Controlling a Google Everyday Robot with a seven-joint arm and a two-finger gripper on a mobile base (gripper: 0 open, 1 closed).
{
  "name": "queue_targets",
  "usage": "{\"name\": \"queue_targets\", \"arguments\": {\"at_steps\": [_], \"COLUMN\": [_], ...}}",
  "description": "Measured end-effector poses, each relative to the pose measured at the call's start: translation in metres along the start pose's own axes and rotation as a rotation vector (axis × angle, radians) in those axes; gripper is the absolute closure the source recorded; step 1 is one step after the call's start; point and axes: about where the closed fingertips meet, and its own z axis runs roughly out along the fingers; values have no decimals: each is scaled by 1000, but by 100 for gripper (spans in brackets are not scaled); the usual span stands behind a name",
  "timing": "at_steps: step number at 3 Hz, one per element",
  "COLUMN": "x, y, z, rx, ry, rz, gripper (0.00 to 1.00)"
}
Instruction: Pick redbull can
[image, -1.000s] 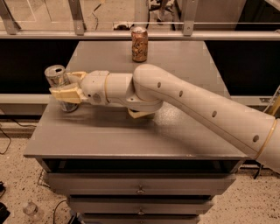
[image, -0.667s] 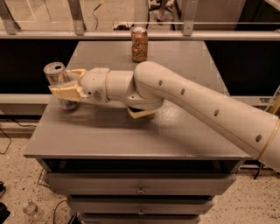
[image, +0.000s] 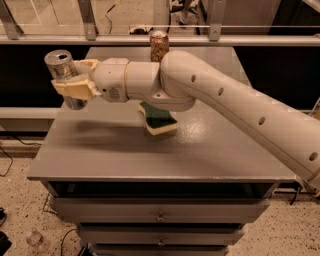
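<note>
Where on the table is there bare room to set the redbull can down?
The hand, at the left edge of the table, is shut on the redbull can. Bare: the front strip between the sponge and the front edge, widest front-left. Crowded: the middle under the arm, and the brown can at the back.

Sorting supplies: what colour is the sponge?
Sponge: green over yellow, camera view; end effector holds redbull can at image left.

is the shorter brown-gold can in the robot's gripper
No, the gripper at the left grips the slim silver redbull can; the brown-gold can stands apart at the back.
</note>
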Motion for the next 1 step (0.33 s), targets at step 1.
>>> {"name": "queue_targets", "arguments": {"at_steps": [1], "x": [-28], "y": [1], "z": [-3], "rx": [-6], "ry": [1], "rz": [-35], "gripper": [100]}}
